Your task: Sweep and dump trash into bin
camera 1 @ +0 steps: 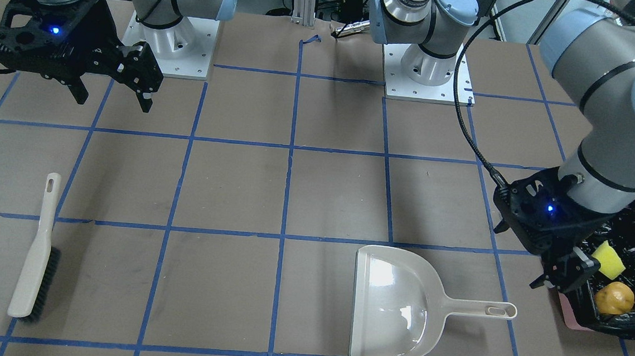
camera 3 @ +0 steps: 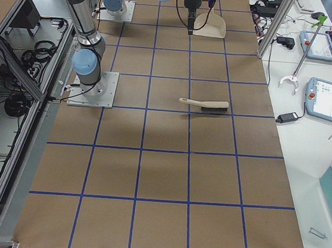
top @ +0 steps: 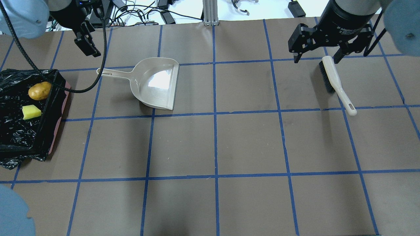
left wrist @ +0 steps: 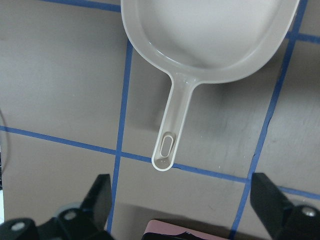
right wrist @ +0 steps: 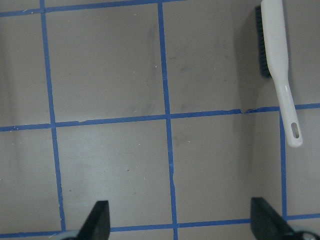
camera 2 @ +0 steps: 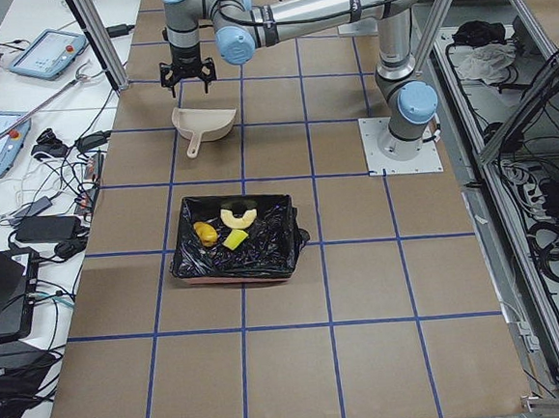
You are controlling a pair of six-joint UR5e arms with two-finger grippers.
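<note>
The bin [top: 60, 121], pinkish with a black bag, stands at the table's left end. In it lie the golden-brown potato [top: 39, 90] and the yellow sponge [top: 31, 112]. The curved bread piece [camera 2: 238, 215] shows in it only in the exterior left view. The cream dustpan [top: 157, 85] lies empty on the table, its handle toward the bin. My left gripper [top: 87, 42] hangs open and empty above the handle's end [left wrist: 165, 155], beside the bin. My right gripper [top: 317, 58] is open and empty above the brush [top: 334, 82].
The brush [camera 1: 38, 253] lies flat at the table's right side, bristles sideways, handle toward the robot. The brown table [top: 213, 147] carries a blue tape grid. Both arm bases [camera 1: 170, 45] stand at the robot's edge.
</note>
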